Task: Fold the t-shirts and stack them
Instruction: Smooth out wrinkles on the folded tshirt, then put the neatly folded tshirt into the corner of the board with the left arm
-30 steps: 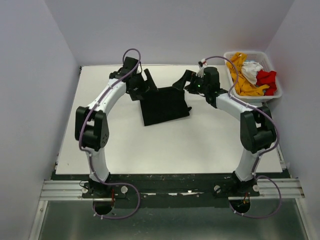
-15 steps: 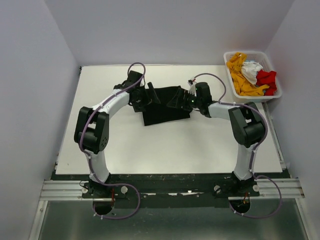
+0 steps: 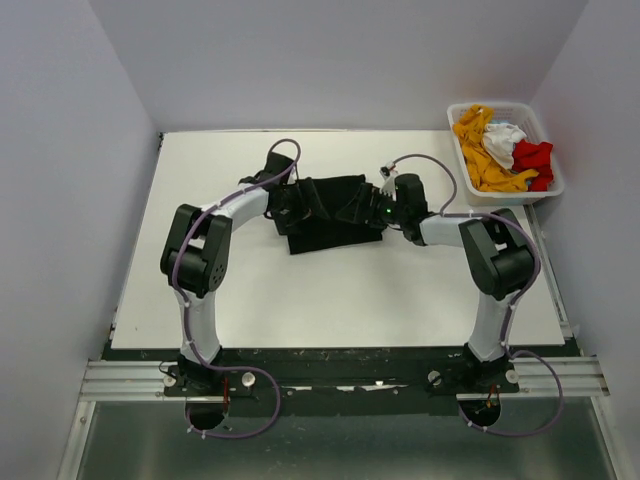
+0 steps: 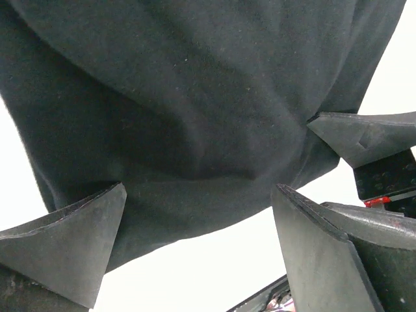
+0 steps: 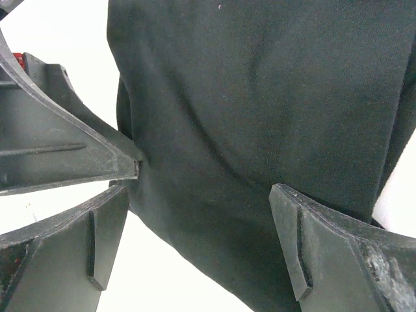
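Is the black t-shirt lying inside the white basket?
No, the black t-shirt lies on the middle of the table, well apart from the white basket at the far right corner.

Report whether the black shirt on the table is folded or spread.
Folded. The black shirt lies as a compact, roughly rectangular block on the table, no sleeves sticking out; how many layers cannot be told.

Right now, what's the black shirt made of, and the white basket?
The black t-shirt looks like soft knit cloth, maybe cotton: dull, not shiny, with gentle wrinkles and tiny lint specks. The basket looks like hard white plastic, since it keeps a stiff, rimmed shape, but it is too small to be sure.
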